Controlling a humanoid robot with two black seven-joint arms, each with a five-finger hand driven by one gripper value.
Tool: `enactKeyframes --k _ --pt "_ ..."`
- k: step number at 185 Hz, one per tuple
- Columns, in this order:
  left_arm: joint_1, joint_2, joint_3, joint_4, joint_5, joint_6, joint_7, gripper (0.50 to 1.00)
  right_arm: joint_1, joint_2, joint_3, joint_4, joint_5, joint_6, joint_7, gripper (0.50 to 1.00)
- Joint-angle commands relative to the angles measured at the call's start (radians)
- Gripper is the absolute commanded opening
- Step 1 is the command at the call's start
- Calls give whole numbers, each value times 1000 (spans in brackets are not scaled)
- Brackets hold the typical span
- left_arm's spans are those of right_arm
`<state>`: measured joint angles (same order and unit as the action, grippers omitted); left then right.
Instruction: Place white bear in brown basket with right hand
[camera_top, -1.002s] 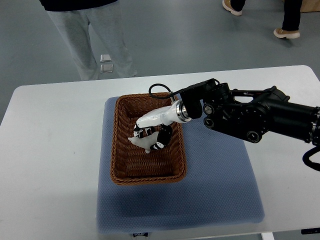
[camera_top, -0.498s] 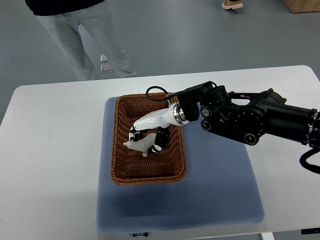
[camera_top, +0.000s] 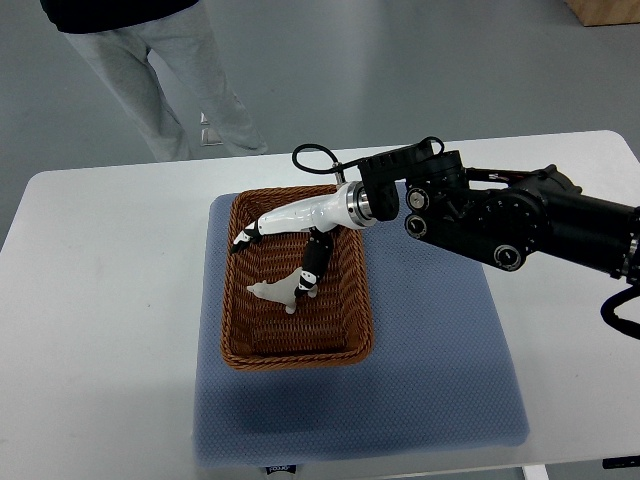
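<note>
White bear (camera_top: 277, 292) lies on the woven floor of the brown basket (camera_top: 232, 300), near the middle and a little toward the left wall, so it seems already delivered to its place. Right hand (camera_top: 285, 245) is above the basket, its arm coming in from the right edge over the basket's far right corner. Its fingers are spread: some point out to the left over the rim, and one finger (camera_top: 312, 270) hangs down with its tip just beside the bear, maybe touching it; I cannot tell for sure. Nothing is gripped, I judge, because no fingers close around the toy. The basket stands on a blue mat (camera_top: 430, 380) on the white table (camera_top: 100, 300). A person (camera_top: 170, 70) stands behind the table. The left arm does not show.
</note>
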<state>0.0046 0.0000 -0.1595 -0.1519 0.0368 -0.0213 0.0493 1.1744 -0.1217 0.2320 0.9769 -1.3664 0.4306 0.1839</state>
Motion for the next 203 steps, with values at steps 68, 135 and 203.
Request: enactKeyframes --k 68,135,203 --pt "0 0 0 0 0 0 0 1000 -159 -22 422 -99 452 -79 2 917" --pt "0 0 0 0 0 0 0 1000 -351 -12 830 -273 745 -262 6 919" --pt "0 0 0 0 0 0 0 1000 -469 8 840 -359 931 -359 121 919"
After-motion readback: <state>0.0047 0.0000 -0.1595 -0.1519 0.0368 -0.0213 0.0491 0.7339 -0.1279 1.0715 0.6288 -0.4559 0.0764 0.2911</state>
